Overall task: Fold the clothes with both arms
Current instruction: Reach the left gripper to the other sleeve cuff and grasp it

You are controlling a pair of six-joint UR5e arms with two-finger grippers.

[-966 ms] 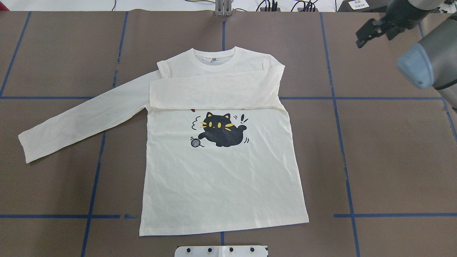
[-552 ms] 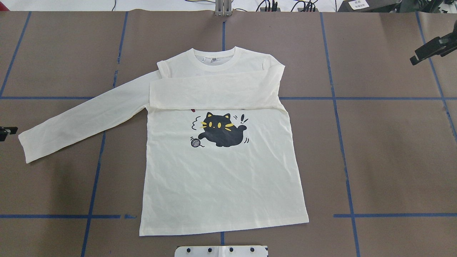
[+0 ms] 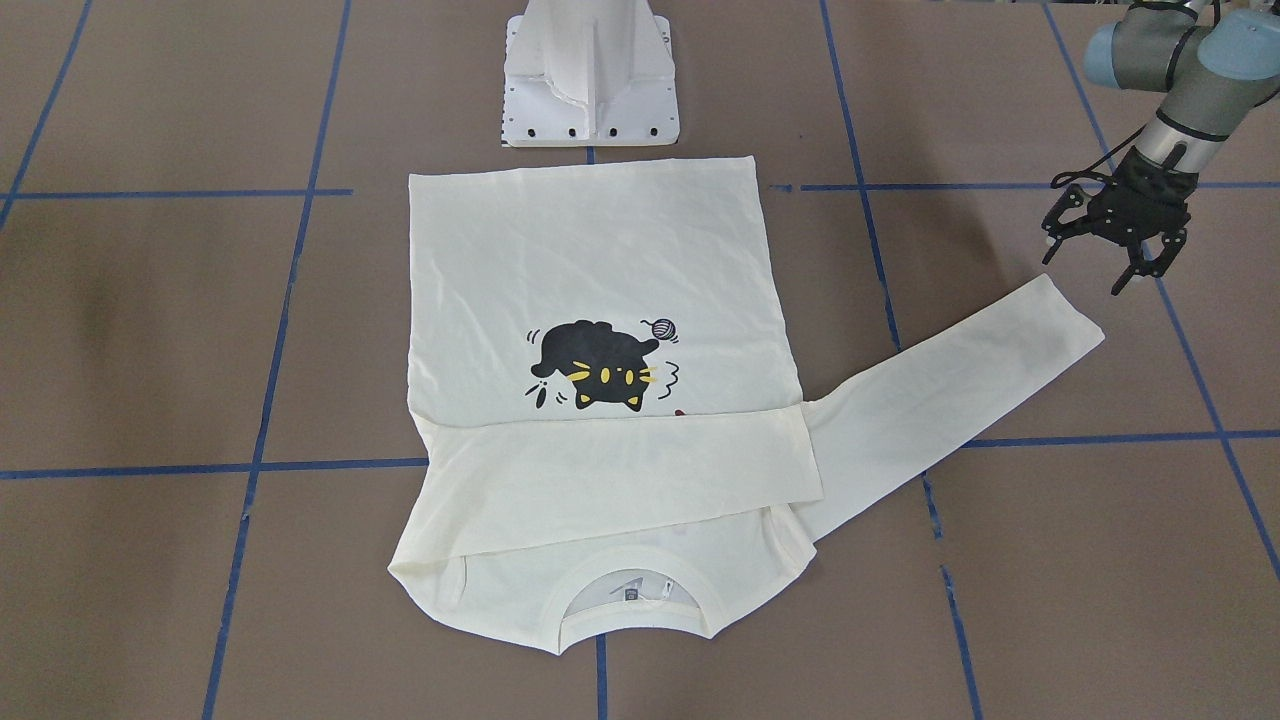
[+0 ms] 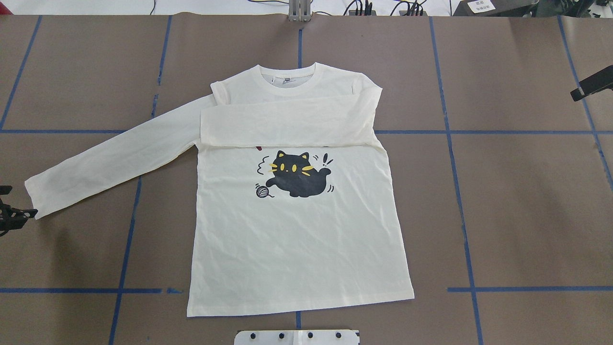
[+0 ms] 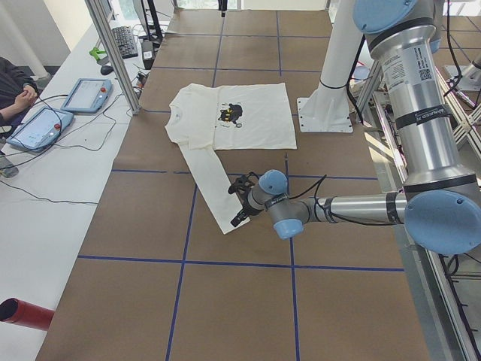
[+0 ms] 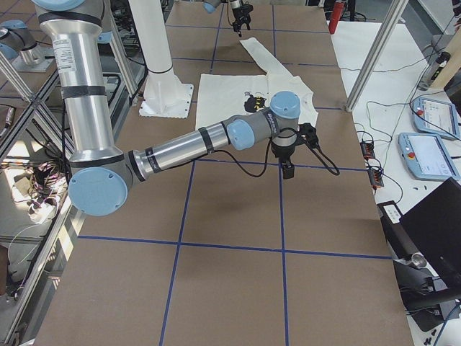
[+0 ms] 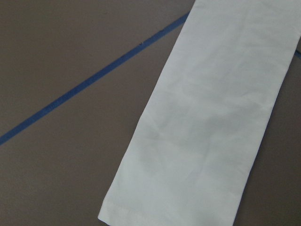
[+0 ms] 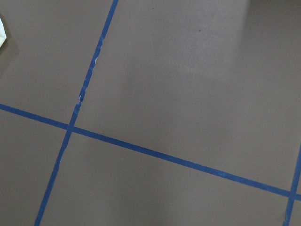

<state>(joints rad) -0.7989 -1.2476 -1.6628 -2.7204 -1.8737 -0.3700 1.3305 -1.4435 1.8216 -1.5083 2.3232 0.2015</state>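
The cream-white shirt lies flat, cat print up, collar at the far side. One sleeve is folded across the chest, hiding most of the red lettering. The other sleeve stretches out to the left, its cuff flat on the table. My left gripper hovers open just beyond that cuff and holds nothing. It is cut by the edge of the overhead view, left gripper. The left wrist view looks down on the cuff. My right gripper is open and empty over bare table, well right of the shirt.
The white base plate stands near the shirt's hem. Blue tape lines grid the brown table. In the left side view a person's hands and control tablets sit on a side bench.
The right arm has swung out to the right edge of the overhead view. The left gripper has come in at the left edge and moved nearer, beside the sleeve cuff.
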